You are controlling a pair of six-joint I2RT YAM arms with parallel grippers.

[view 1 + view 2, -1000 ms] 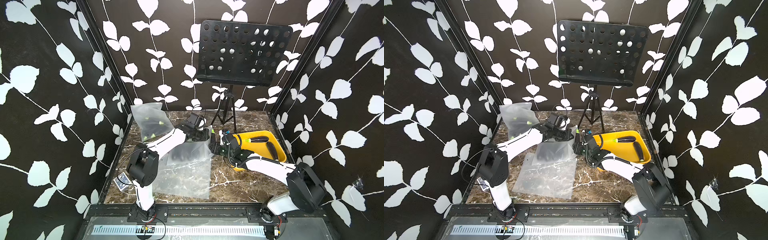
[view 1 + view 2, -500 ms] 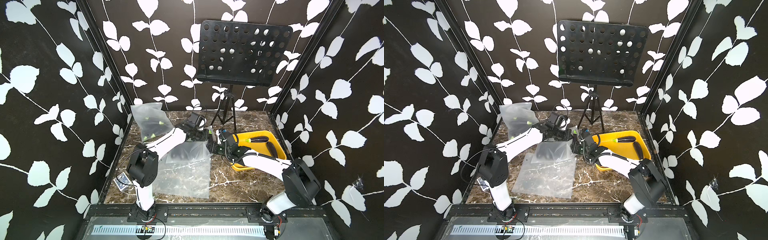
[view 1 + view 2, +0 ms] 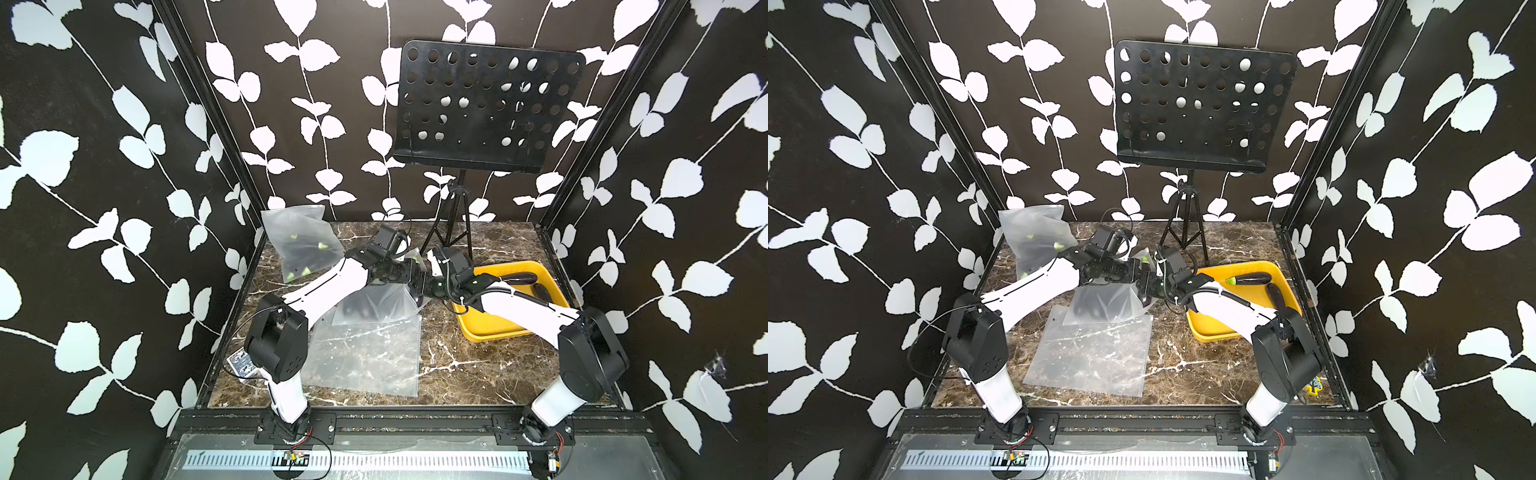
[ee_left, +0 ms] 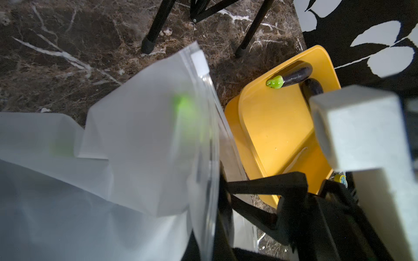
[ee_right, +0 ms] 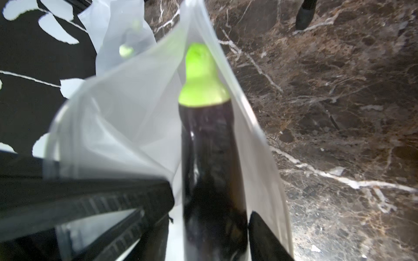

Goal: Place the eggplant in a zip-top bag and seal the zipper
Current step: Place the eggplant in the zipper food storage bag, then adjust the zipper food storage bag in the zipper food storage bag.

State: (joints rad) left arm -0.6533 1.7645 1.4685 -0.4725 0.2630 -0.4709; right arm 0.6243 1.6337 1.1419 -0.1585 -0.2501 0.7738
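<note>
Found eggplant [image 5: 210, 158] stem-first inside bag [image 5: 126, 117] mouth. Saw left gripper [image 3: 417, 286] clamped on bag rim; couldn't tell right gripper [image 5: 210, 198] state around eggplant. Judged eggplant stiff, glossy, slippery: best held mid-body. Judged bag limp: best pinched at zipper [image 4: 199, 63].

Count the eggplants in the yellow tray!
2: the green-capped eggplant along the yellow tray's far rim, and a dark eggplant beside it, partly hidden. More may hide.
</note>
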